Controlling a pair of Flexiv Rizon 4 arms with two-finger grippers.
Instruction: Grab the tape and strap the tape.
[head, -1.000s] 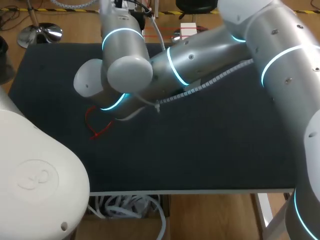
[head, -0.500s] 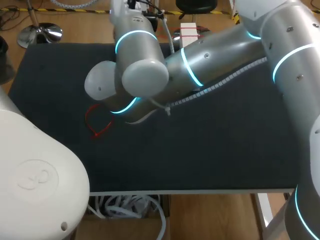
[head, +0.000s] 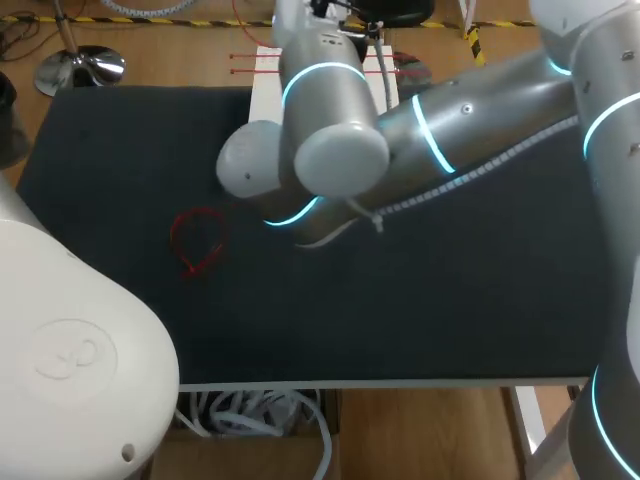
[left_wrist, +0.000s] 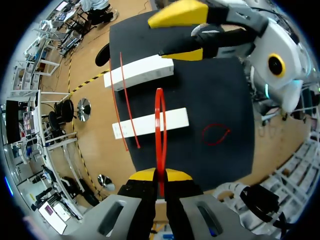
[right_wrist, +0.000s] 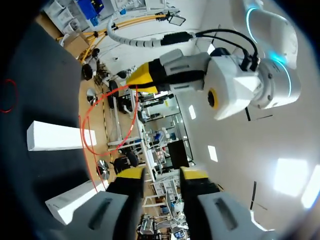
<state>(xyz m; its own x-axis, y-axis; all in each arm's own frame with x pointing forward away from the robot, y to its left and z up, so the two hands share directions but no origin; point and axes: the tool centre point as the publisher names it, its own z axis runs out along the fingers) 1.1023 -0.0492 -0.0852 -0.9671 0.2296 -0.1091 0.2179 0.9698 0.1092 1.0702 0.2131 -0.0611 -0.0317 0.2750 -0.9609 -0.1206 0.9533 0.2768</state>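
My left gripper (left_wrist: 160, 175) is shut on a red strap (left_wrist: 159, 125) bent into a loop, held high above the black table (left_wrist: 210, 95). In the right wrist view that loop (right_wrist: 100, 100) hangs from the left gripper (right_wrist: 137, 82), just ahead of my right gripper (right_wrist: 162, 172). The right gripper is open with nothing between its yellow tips. From the left wrist, the right gripper (left_wrist: 175, 32) sits past the loop, tips spread. A second red loop (head: 197, 243) lies flat on the table's left part. In the head view the right arm (head: 450, 110) crosses the table and both grippers are hidden.
Two white blocks (left_wrist: 140, 72) (left_wrist: 150, 122) lie at the table's far edge, with straight red straps (left_wrist: 122, 100) laid across them. Both blocks show in part, one on each side of the right arm in the head view. My left arm's white housing (head: 70, 340) fills the near left corner.
My right arm has swung to the right, uncovering the white block behind it. The red loop on the table has not moved.
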